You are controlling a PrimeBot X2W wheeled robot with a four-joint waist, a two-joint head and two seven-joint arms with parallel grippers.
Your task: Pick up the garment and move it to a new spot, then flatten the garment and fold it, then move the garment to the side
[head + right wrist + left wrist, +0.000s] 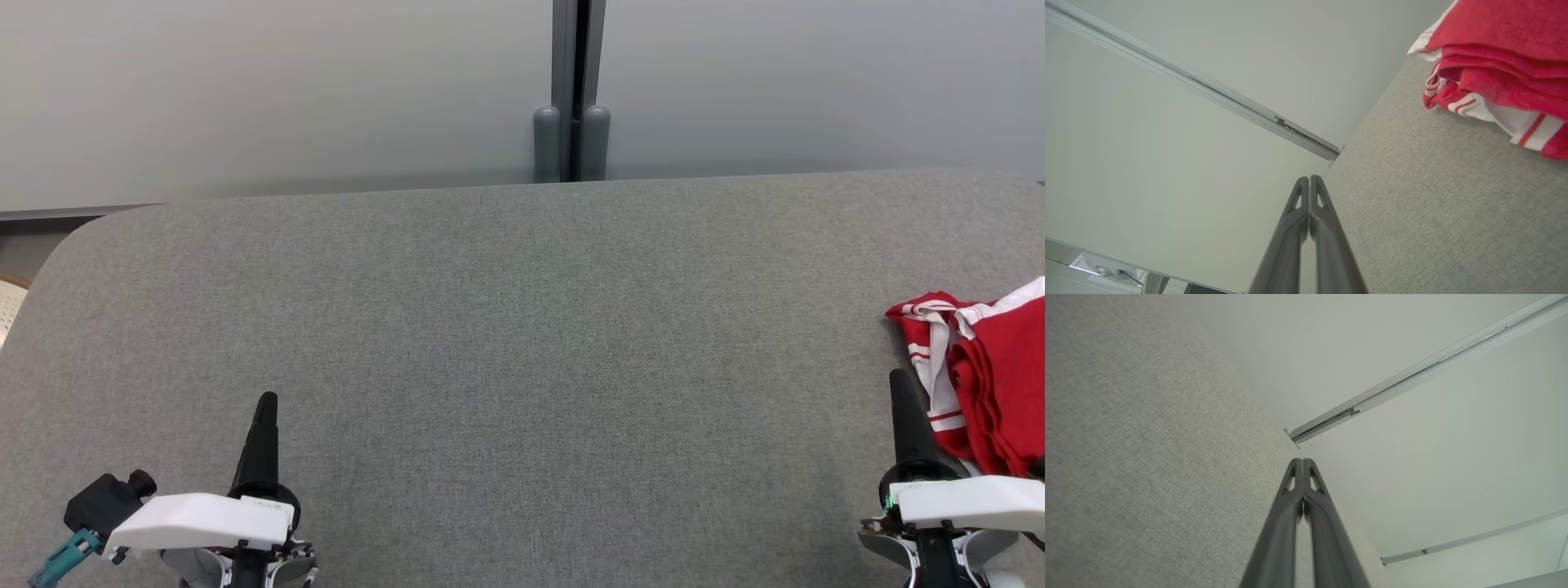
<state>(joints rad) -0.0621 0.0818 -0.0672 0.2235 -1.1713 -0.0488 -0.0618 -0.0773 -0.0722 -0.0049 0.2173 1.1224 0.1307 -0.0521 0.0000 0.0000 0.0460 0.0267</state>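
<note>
The left gripper (1302, 461) was seen closed, its two dark fingers (1280, 539) pressed together at the tips. The grey bench (1147, 437) was spread along the left, its far edge met by a pale wall (1412, 465), across which a rail (1412, 374) was fixed.

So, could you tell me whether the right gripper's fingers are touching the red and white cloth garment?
Apart. In the right wrist view, the shut right gripper points past the red and white cloth garment, with bare grey fabric tabletop plainly between them.

Office-like room: grey fabric table (522, 327) against pale partition panels (245, 82).
</note>
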